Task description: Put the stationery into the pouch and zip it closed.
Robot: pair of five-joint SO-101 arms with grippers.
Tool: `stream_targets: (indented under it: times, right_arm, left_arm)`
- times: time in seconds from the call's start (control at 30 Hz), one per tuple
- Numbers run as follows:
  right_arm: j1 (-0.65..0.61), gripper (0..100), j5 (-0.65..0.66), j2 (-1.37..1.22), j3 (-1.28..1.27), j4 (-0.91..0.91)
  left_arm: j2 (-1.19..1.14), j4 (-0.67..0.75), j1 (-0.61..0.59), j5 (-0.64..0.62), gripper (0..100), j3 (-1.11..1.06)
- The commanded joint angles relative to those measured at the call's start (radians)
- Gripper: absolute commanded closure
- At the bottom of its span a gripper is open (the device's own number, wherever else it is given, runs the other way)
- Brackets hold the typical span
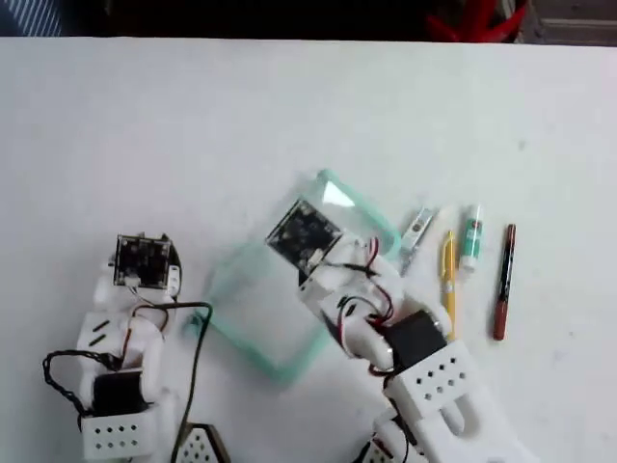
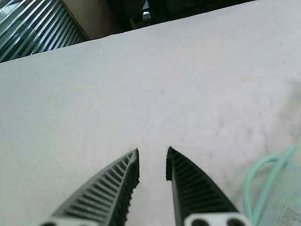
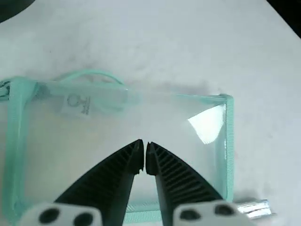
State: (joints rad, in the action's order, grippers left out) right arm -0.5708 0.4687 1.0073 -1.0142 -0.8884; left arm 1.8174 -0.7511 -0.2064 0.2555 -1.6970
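Observation:
The pouch (image 1: 260,304) is clear plastic with teal edges and lies flat at the table's middle. My right gripper (image 3: 145,149) hovers over its clear face (image 3: 94,136), fingers shut with nothing visibly between them. To the right of the pouch lie a small silver clip (image 1: 416,231), a yellow pen (image 1: 448,280), a green-and-white tube (image 1: 470,236) and a dark red pen (image 1: 503,280). My left gripper (image 2: 153,160) sits low over bare table left of the pouch, slightly open and holding nothing. The pouch's teal loop (image 2: 265,176) lies beside it.
The right arm (image 1: 386,328) covers the pouch's right side in the high view. The left arm (image 1: 125,328) with its black cable stands near the front left. White table (image 1: 193,125) stretches far and left. The silver clip (image 3: 254,207) lies just past the pouch's corner.

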Motion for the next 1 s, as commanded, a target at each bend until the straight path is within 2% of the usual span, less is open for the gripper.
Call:
stream_targets:
  times: [0.0, 0.13, 0.4, 0.77, 0.97]
  right_arm:
    - [-0.030, 97.7, 0.069, 0.001, -0.026, 0.038]
    - [-0.035, 95.2, 0.178, 0.001, -0.054, 0.001]
    - [-0.035, 73.1, 0.219, 0.001, -0.097, -0.021]
    - [-0.036, 72.2, 0.316, 0.001, -0.175, -0.033]
    - [-0.036, 72.2, 0.308, 0.001, -0.181, -0.024]
  left_arm:
    - [0.010, 0.015, 0.013, -0.012, 88, 0.005]
    - [0.010, 0.015, 0.013, -0.012, 88, 0.005]
    - [0.010, 0.015, 0.013, -0.012, 88, 0.005]
    - [0.010, 0.015, 0.013, -0.012, 88, 0.005]
    - [0.010, 0.015, 0.013, -0.012, 88, 0.005]
